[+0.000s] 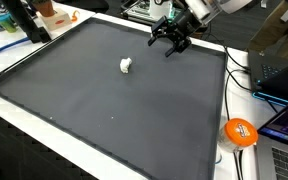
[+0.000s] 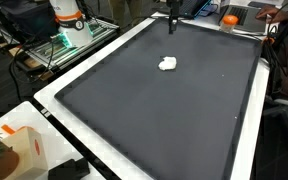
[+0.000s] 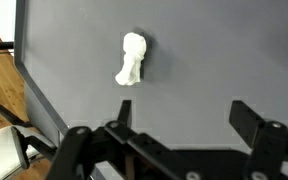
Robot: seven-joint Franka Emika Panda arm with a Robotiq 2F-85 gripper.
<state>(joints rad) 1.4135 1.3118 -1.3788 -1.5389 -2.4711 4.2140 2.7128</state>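
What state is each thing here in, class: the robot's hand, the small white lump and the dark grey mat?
Black robot hand: open, holding nothing.
Small white lumpy object: lying on the mat, apart from the hand.
Dark grey flat mat: spread flat on the table.

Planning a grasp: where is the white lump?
In both exterior views the white lump lies on the dark mat, apart from the open gripper near its edge.

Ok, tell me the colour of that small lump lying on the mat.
White. The small lump shows best in the wrist view, bright against the dark grey mat.
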